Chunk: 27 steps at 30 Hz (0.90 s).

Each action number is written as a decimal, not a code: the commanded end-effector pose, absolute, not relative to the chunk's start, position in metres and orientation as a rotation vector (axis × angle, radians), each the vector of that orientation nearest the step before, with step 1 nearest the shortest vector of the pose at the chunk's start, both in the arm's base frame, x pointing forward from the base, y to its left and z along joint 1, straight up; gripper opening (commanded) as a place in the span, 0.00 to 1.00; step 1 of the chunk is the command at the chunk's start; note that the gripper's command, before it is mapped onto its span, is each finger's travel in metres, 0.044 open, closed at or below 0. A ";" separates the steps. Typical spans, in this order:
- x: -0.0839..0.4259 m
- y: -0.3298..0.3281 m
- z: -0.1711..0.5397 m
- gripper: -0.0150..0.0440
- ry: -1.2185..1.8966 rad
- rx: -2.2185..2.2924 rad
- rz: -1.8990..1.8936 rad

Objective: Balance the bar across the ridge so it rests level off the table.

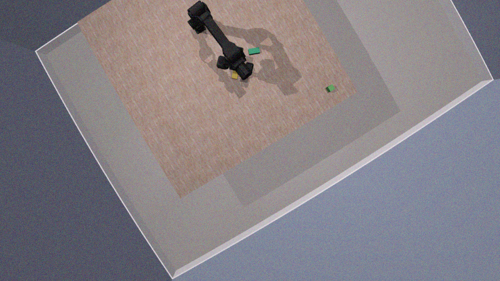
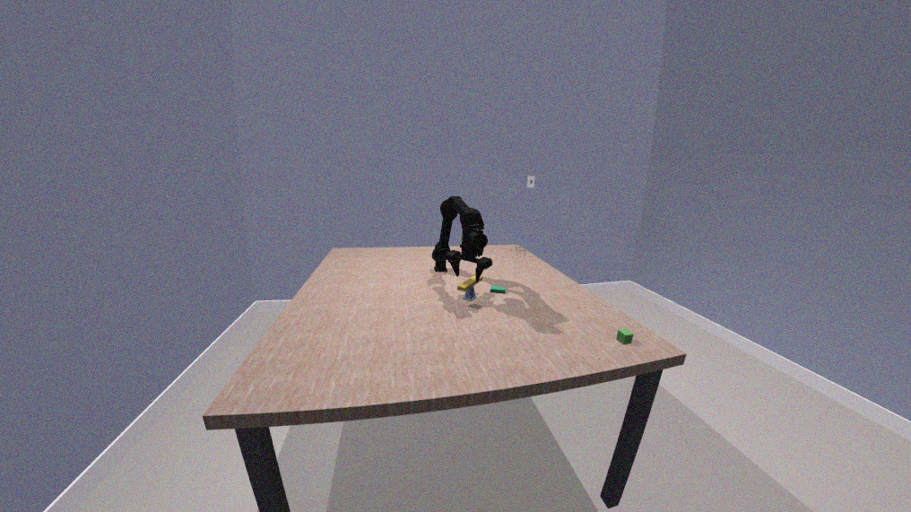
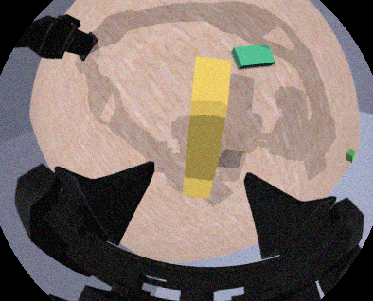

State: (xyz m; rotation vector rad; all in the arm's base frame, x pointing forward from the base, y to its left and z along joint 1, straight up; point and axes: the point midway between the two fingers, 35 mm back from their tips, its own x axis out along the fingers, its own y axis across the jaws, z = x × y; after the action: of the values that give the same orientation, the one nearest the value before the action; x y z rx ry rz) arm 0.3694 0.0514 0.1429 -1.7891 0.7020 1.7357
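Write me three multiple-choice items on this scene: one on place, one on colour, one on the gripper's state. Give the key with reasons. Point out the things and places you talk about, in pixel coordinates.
1. Where is the yellow bar [image 1: 234, 75] [image 2: 470, 283] [image 3: 204, 137]?
A. Flat on the table
B. Atop the blue ridge
C. On the green cube

2. What colour is the small cube near the table's corner?
A. Green
B. Red
C. White

3. How does the gripper [image 2: 467, 277] [image 3: 201, 172] stand?
A. Shut on the bar
B. Shut on nothing
C. Open

Key:
1. B: the exterior view shows the bar up on the blue ridge [image 2: 469, 294].
2. A: the cube [image 1: 330, 88] [image 2: 624, 336] [image 3: 350, 155] looks green in all three views.
3. C: the wrist view shows wide gaps between the fingers and the bar.
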 end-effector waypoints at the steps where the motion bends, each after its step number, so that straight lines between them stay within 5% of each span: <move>1: 0.369 0.051 0.194 1.00 0.682 -1.813 1.698; 27: 0.365 0.051 0.212 1.00 0.678 -1.817 1.691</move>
State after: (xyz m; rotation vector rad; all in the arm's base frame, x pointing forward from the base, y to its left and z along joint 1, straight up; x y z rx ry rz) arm 0.3651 0.0508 0.2108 -1.8157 0.6788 1.6932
